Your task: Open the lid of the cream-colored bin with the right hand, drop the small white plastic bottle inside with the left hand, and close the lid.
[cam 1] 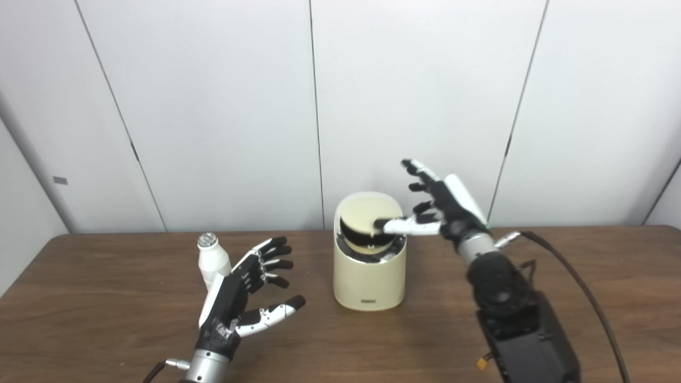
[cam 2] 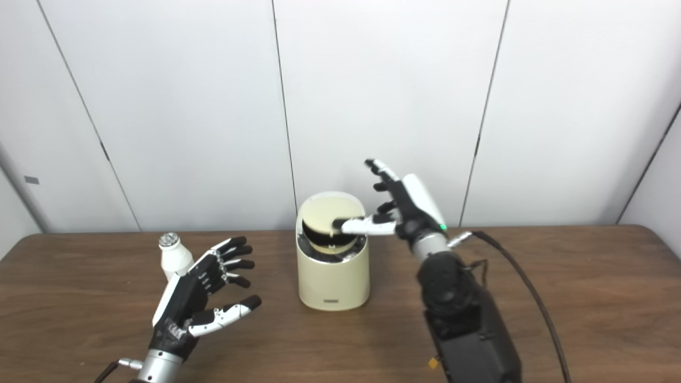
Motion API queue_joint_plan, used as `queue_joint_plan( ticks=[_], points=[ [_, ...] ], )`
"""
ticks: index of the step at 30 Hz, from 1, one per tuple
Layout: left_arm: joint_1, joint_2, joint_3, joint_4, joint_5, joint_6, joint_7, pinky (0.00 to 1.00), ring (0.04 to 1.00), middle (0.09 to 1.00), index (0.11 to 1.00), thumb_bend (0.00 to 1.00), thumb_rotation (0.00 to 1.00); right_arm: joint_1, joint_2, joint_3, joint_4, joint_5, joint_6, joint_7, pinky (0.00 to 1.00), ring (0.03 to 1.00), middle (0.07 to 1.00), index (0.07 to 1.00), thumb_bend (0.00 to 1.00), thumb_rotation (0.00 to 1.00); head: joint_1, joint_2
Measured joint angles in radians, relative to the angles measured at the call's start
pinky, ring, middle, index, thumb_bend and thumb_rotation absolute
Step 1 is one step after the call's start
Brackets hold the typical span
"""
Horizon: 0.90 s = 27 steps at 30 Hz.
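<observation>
Left eye view: lid tipped partway, bottle not yet picked up.

Nearest, the left robot hand (cam 1: 242, 298) is held spread and empty over the table (cam 1: 106, 330), just in front of the small white plastic bottle (cam 1: 213, 260), which stands upright beside it. Further back, the right robot hand (cam 1: 439, 210) is splayed, gripping nothing, its thumb pressed onto the lid (cam 1: 364, 221) of the cream-colored bin (cam 1: 368, 279). With only a thumb holding it, the lid could be lost and swing shut, and the bottle knocked over by a careless reach.
</observation>
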Motion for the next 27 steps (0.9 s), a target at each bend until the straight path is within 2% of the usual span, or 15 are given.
queue_joint_plan(
  ticks=[2,4,6,9,12,16,21,27],
  points=[
    [0.000,0.000,0.000,0.000,0.001,0.000,0.000,0.57,0.722,0.804,0.837,0.66,0.02,0.028,0.011,-0.038,-0.040,0.045,-0.020,-0.026,0.61,0.778,0.873,0.951,0.68,0.40,0.000,0.000],
    [0.000,0.000,-0.001,0.000,0.003,0.000,0.000,0.57,0.719,0.803,0.837,0.66,0.02,0.070,0.019,-0.061,-0.056,0.083,-0.051,-0.048,0.62,0.773,0.862,0.950,0.67,0.40,-0.002,0.000],
    [0.000,0.000,-0.002,0.000,0.003,0.000,-0.001,0.57,0.719,0.801,0.836,0.66,0.02,0.128,0.020,-0.075,-0.055,0.120,-0.092,-0.061,0.65,0.791,0.854,0.936,0.69,0.39,-0.005,0.000],
    [0.002,0.003,-0.002,0.000,0.003,0.000,-0.002,0.58,0.717,0.800,0.835,0.67,0.02,0.217,0.020,-0.106,-0.048,0.215,-0.178,-0.063,0.76,0.851,0.906,0.946,0.72,0.37,-0.005,0.002],
    [0.003,0.007,-0.002,0.000,0.001,0.000,-0.004,0.58,0.724,0.807,0.837,0.66,0.02,0.274,0.009,-0.113,-0.020,0.292,-0.278,-0.055,0.79,0.858,0.920,0.927,0.80,0.39,-0.009,0.000],
    [0.003,0.007,-0.002,0.000,-0.004,0.000,-0.008,0.59,0.727,0.805,0.837,0.66,0.01,0.287,-0.015,-0.115,0.045,0.364,-0.410,-0.039,0.80,0.844,0.916,0.915,0.87,0.39,-0.009,0.000],
    [0.003,0.006,-0.002,0.000,-0.001,0.000,-0.006,0.58,0.723,0.800,0.831,0.67,0.01,0.300,-0.017,-0.111,0.097,0.394,-0.513,-0.037,0.79,0.844,0.919,0.930,0.85,0.36,-0.006,0.002],
    [0.007,0.006,-0.002,-0.001,-0.005,0.000,-0.008,0.58,0.723,0.798,0.836,0.66,0.01,0.337,-0.006,-0.111,0.126,0.395,-0.549,-0.048,0.78,0.827,0.920,0.916,0.87,0.39,0.005,0.000]
  ],
)
